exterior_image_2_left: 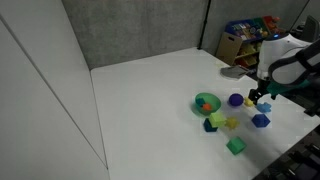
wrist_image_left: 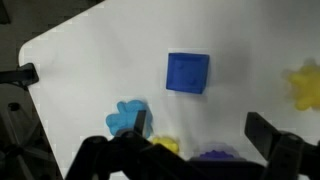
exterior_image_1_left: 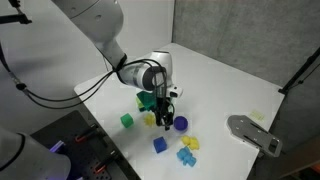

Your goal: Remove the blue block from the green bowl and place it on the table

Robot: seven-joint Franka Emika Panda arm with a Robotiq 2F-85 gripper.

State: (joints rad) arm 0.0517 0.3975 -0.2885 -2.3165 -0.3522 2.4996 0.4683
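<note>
Plainly, my gripper [exterior_image_1_left: 168, 110] is spread wide and pinches nothing. In the wrist view the fingers [wrist_image_left: 268, 137] stand well apart at the bottom edge, with only tabletop and loose pieces between them. The blue block [wrist_image_left: 187, 72] lies flat on the table [wrist_image_left: 90, 70], a square face turned up to my camera and bare white all around it. It is not in the green bowl [exterior_image_2_left: 207, 103]. In an exterior view the bowl sits well apart from the block, and what I can make out inside it is a bit of orange and some dark blue. So I judge the carrying as done: the block rests where the task wants it, and my open jaws fit a release, not a reach.

I hang over the cluster of toys and not among them, which I take to be the safe place for an empty claw, since nothing under me gets nudged. The light-blue lumpy piece [wrist_image_left: 127, 118] lies near one finger, a yellow piece [wrist_image_left: 305, 85] lies off to the other side, and the dark-blue round object [exterior_image_1_left: 180, 124] is almost beneath me. With neighbours that near, I would rise straight up. A sideways sweep could shove one of them into the block.
</note>
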